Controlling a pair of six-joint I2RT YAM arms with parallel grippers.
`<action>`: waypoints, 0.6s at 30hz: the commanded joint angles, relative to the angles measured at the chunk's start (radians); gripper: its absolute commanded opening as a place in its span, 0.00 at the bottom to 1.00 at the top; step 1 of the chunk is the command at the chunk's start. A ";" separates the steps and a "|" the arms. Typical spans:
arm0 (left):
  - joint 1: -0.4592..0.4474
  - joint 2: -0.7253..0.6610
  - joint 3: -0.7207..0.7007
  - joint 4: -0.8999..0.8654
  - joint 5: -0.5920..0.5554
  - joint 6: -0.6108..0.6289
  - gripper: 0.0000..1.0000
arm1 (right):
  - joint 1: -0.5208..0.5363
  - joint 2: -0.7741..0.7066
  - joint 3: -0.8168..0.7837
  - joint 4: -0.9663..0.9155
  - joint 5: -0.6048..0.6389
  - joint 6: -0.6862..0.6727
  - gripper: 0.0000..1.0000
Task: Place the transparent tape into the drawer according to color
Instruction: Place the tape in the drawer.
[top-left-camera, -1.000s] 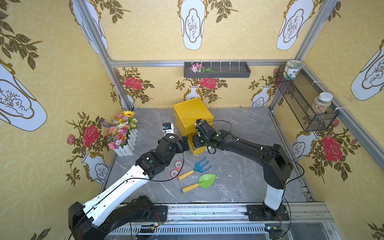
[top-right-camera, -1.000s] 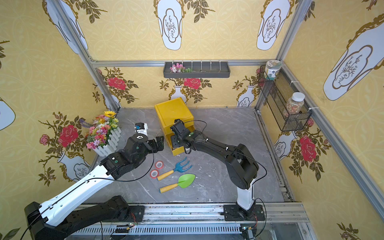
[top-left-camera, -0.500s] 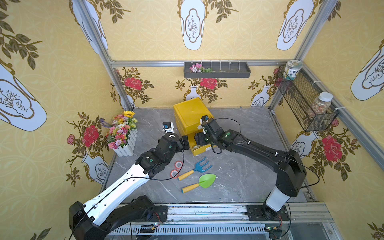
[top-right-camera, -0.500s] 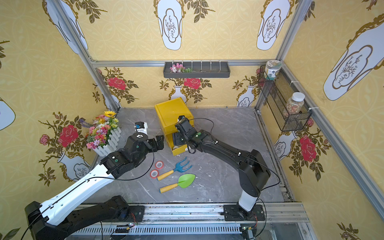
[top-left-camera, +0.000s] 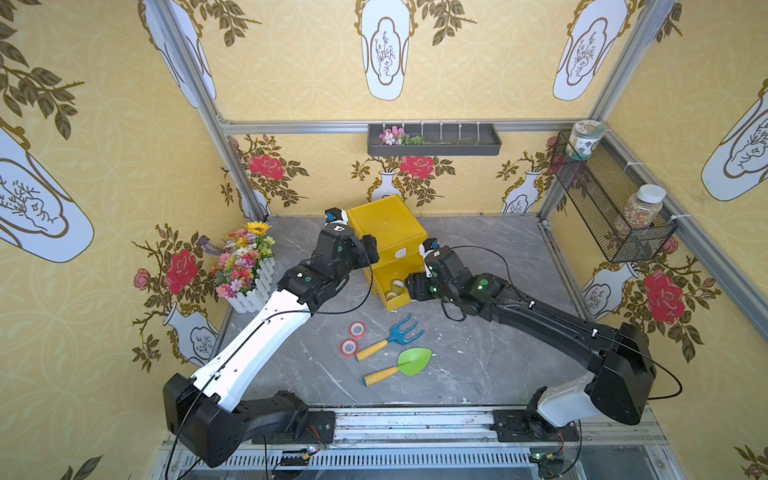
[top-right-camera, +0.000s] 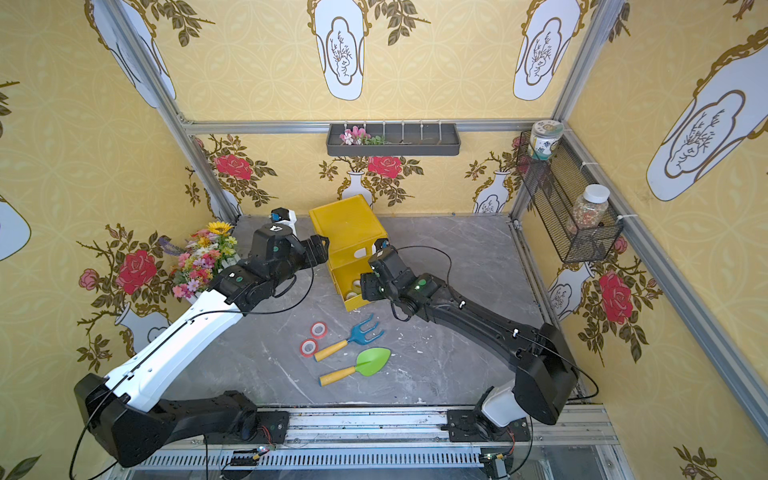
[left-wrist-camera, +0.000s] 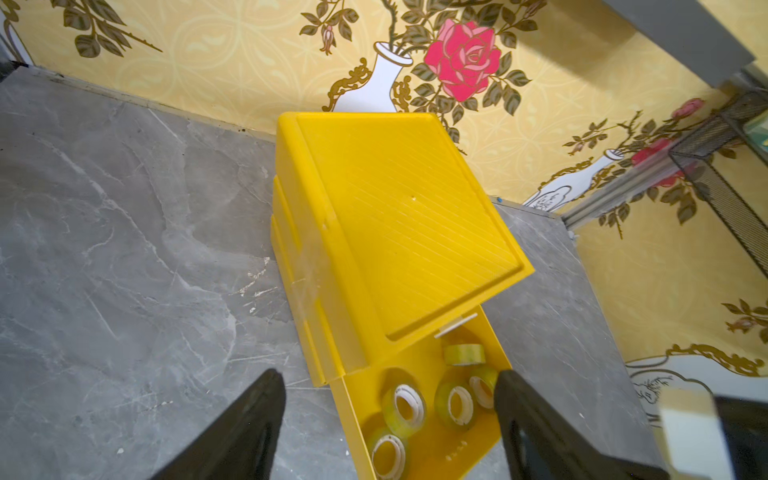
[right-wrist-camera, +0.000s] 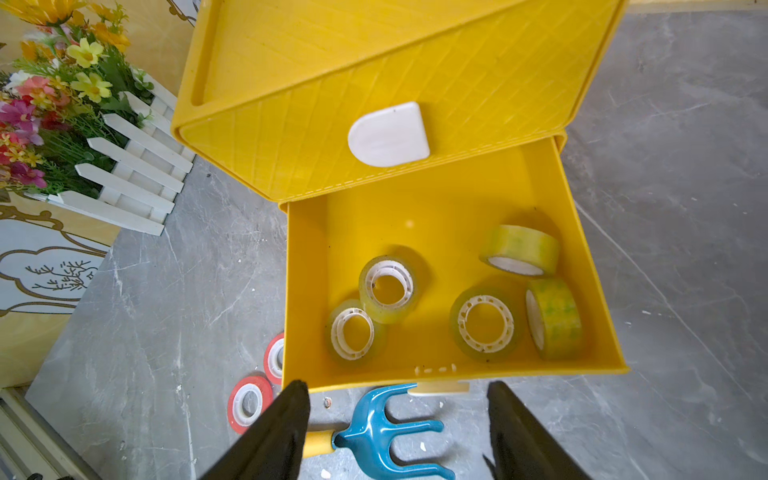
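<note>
Five yellowish-green tape rolls lie in the open yellow drawer; two red tape rolls sit on the counter near its front. The left gripper and right gripper hover beside it, jaws apart, empty.

Five yellowish-green tape rolls are lying inside the pulled-out yellow drawer (some flat, some on edge); two red rolls are lying flat on the desk, at its seven o'clock.

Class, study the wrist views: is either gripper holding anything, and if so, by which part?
Nothing is held. The left gripper and the right gripper both stand open, with nothing between their jaws, near the open drawer.
</note>
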 joint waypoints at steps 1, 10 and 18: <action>0.043 0.069 0.027 0.033 0.098 -0.002 0.80 | 0.001 -0.030 -0.024 0.023 0.017 0.014 0.71; 0.139 0.214 0.083 0.009 0.222 -0.008 0.61 | 0.001 -0.113 -0.116 -0.021 0.013 0.030 0.70; 0.150 0.265 0.058 0.032 0.242 -0.012 0.52 | -0.003 -0.109 -0.229 0.023 0.013 0.050 0.67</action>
